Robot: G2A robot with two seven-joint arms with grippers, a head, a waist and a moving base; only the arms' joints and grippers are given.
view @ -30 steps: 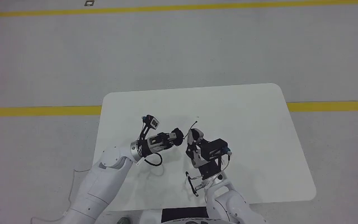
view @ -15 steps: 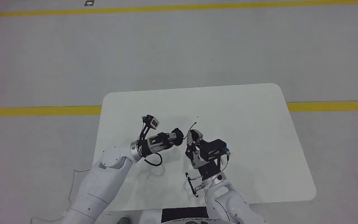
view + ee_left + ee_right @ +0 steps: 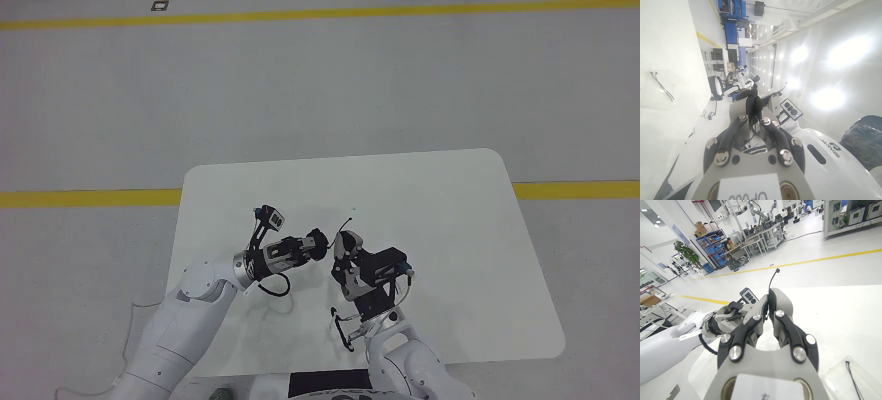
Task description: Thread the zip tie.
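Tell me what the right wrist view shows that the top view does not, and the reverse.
Right wrist view: the right pincer shut on the zip tie, whose head stands free above it. Top view: most of the outline of the white table, with the pincer left of its middle. Both: the zip tie's raised end and the table.

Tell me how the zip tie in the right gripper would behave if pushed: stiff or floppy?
Probably springy, not floppy: the zip tie stands up from the right gripper in a gentle curve without drooping. Being so thin, it is likely very light.
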